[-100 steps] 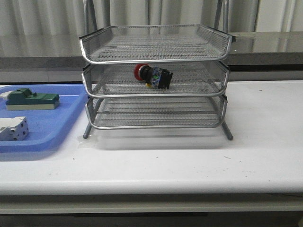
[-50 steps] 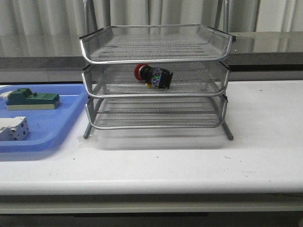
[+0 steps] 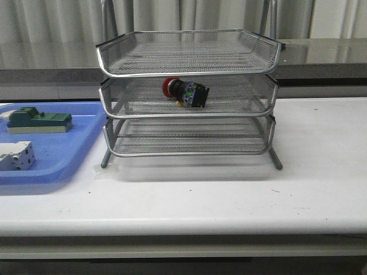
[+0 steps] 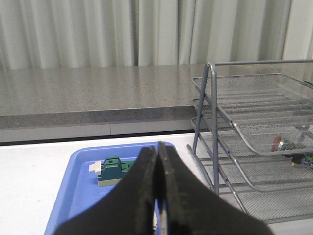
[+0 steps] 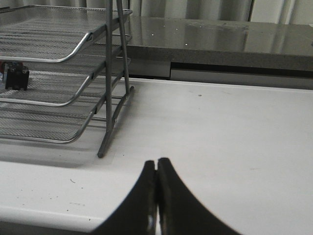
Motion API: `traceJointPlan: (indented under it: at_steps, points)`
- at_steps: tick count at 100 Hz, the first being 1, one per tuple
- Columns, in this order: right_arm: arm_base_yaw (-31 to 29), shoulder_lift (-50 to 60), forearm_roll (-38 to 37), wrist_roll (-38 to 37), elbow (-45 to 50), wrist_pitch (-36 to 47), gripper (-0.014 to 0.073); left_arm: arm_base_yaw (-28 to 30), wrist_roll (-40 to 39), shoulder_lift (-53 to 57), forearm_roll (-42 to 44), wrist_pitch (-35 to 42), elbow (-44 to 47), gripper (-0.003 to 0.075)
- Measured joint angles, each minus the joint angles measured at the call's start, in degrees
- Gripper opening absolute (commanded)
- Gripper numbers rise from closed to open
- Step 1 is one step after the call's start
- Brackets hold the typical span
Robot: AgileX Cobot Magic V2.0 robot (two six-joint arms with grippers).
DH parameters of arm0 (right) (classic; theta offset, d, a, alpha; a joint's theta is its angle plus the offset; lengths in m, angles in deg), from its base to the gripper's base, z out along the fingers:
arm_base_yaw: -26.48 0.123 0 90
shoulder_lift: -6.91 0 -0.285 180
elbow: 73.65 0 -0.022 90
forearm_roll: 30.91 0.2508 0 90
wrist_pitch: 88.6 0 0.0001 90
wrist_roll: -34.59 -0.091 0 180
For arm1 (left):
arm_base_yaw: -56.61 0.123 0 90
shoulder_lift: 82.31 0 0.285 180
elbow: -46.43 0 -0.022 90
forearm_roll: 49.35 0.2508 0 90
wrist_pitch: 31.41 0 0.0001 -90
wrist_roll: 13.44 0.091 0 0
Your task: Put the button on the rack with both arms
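**Button resting on the middle tier, both grippers closed and clear**

Front view is showing the rack [image 3: 188,94] standing mid-table, with the blue tray [image 3: 57,152] lying at its 9 o'clock and carrying the green block [image 3: 39,121] and the white-grey block [image 3: 16,156]. The button [image 3: 184,92] is lying on its side on the middle tier, red cap pointing toward 9 o'clock. The left gripper [image 4: 157,196] is sitting with its fingers pressed together on nothing, above the tray; the right gripper [image 5: 156,196] is likewise closed and empty, over bare table at the rack's 3 o'clock. Placement is looking finished, so doing this well means keeping both arms clear of the wire rims. Neither arm is appearing in the front view, and the wrist views are cutting off most of the button
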Motion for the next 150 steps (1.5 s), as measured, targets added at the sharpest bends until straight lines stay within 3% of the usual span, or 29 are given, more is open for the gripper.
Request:
traceJointPlan:
  at_steps: [150]
  points:
    - [0.00, 0.00, 0.00, 0.00, 0.00, 0.00, -0.0057, 0.00, -0.11, 0.09, 2.66, 0.00, 0.00, -0.0020]
